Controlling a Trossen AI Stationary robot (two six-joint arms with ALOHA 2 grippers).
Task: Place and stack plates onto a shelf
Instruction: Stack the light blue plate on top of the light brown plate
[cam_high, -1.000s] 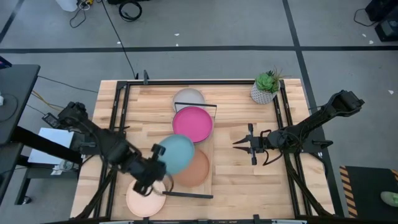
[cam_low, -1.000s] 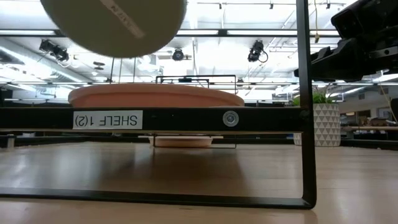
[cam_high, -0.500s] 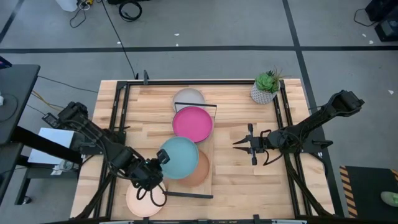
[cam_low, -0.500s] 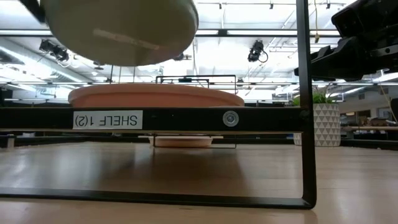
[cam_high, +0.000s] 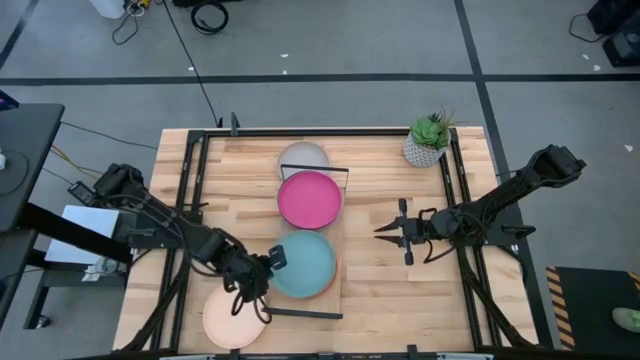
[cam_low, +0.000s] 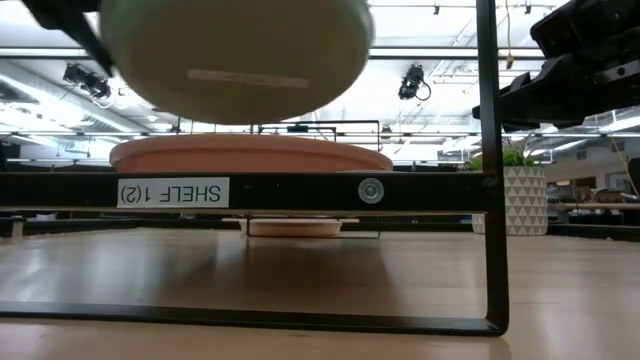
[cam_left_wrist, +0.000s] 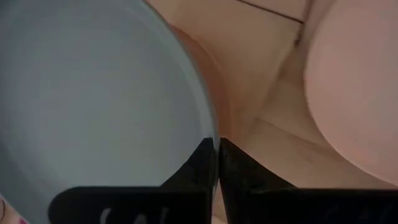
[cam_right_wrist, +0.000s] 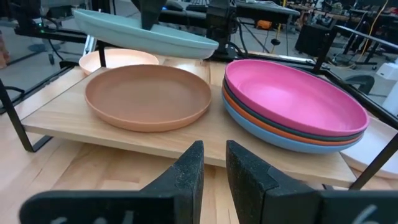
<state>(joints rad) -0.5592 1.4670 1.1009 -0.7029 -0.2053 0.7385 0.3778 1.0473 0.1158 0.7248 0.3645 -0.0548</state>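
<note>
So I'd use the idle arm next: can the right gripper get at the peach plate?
Probably not: the peach plate lies beyond the shelf and left gripper, far from the right gripper.

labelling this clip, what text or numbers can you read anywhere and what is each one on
"SHELF 1(2)", printed upside down on a white label stuck to the black front bar of the shelf, low view.
A pale sticker on the underside of the light teal plate, held in the left gripper: too blurred to read.
No other readable text in any view.
</note>
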